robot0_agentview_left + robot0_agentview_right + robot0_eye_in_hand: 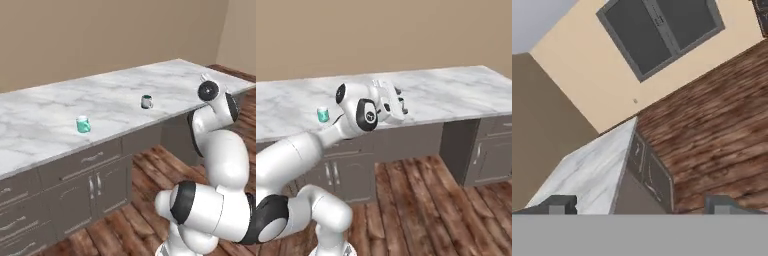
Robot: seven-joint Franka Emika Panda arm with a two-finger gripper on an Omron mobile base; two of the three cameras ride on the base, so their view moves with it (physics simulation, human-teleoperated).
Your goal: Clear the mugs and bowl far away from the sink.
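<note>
Marble desk [45,112]: white with grey veins, over grey cabinets [75,192].
Turquoise mug [83,124]: upright near the desk's front edge; no writing readable.
Grey mug [146,101]: dark teal inside, upright, well apart from the turquoise one.
Hand [640,205]: fingertips [559,204] spread wide, empty, by the desk's front edge, partway along it.

No legible text, label, brand mark, number or sign is found in any view. The turquoise mug [83,124] and the grey mug [146,102], both standing toward the front edge of the marble surface [45,115], carry plain, unmarked sides. The cabinet fronts [80,195] below the surface bear handles only, with no lettering. The wall behind is blank.
</note>
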